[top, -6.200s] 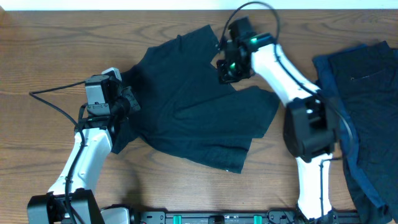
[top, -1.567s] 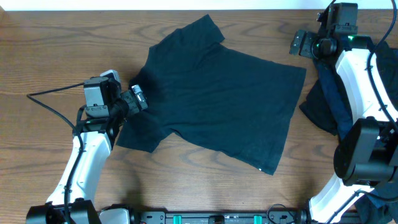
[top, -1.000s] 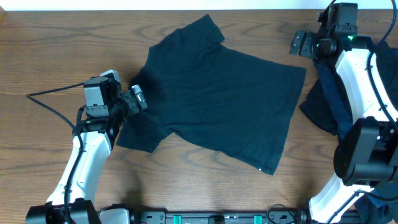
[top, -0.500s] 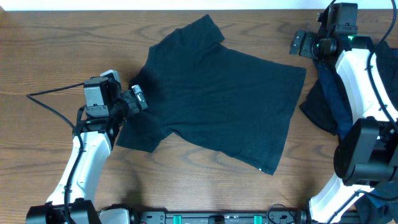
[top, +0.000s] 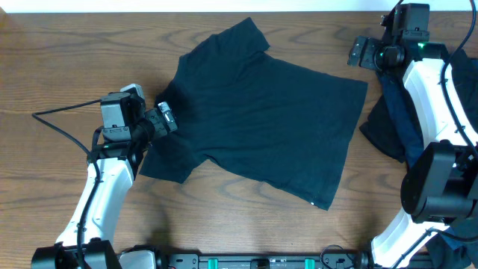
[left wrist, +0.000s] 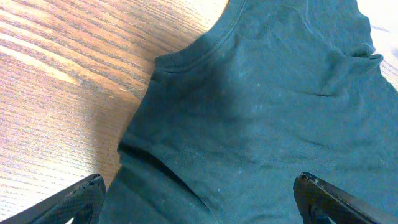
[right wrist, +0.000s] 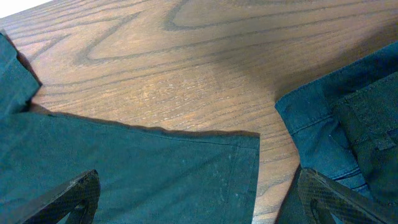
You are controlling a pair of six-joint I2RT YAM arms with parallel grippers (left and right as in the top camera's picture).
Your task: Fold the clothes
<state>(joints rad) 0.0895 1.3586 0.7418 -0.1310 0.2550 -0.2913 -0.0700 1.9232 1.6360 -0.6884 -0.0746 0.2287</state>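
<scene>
Jaws, left: your left gripper (top: 165, 119) is spread wide and grasps nothing. It sits at the T-shirt's (top: 261, 119) edge, left of centre in the overhead view.
Jaws, right: your right gripper (top: 361, 52) is also released and empty, in the upper right above bare table (top: 60, 60).
Cut off: each wrist view shows only the dark fingertips (left wrist: 81, 198) in the bottom corners. You cannot see the rest of either gripper there.
Hidden: the blue garment (top: 390, 127) at the right edge lies partly behind your right arm and runs out of frame, so its shape is unclear.
Hard to make out: a small pale speck sits near the shirt's lower hem. You cannot tell whether it is a label.
T-shirt: it lies spread flat across the middle of the table, its collar towards your left gripper and one hem corner just beside the blue garment.
Change over six seconds: the shirt was doubled over itself with your right gripper on it at upper centre. Now it is opened out and that arm is in the upper right.
Change over the last second and a half: nothing has shifted.
</scene>
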